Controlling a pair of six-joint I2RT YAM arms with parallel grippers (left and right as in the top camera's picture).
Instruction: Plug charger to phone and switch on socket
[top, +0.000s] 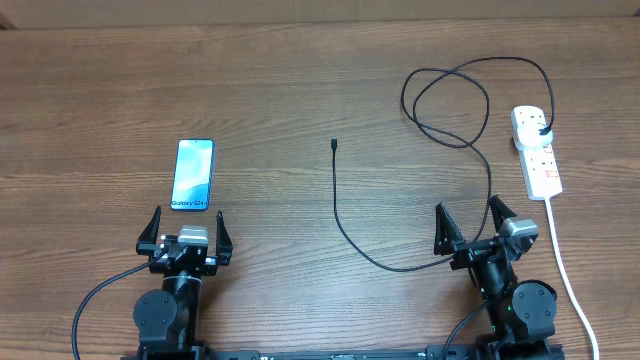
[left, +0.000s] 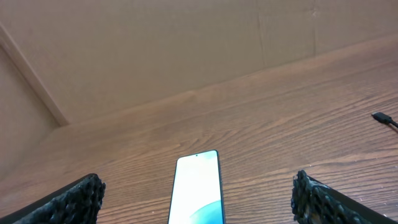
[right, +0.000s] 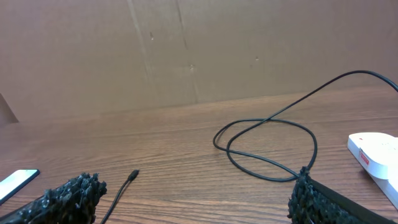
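Observation:
The phone (top: 193, 175) lies screen up at the left of the table, just beyond my left gripper (top: 186, 228), which is open and empty; the left wrist view shows the phone (left: 198, 188) between the fingertips' line and the wall. The black charger cable (top: 340, 215) runs from its connector tip (top: 334, 146) at mid-table in a curve past my right gripper (top: 476, 222), loops at the back right and ends in a black plug (top: 541, 131) seated in the white socket strip (top: 537, 150). My right gripper is open and empty. The right wrist view shows the tip (right: 132, 176), loop (right: 267, 146) and strip end (right: 376, 152).
The strip's white lead (top: 563, 262) runs down the right edge toward the front, beside my right arm. A brown cardboard wall (right: 186, 50) stands behind the wooden table.

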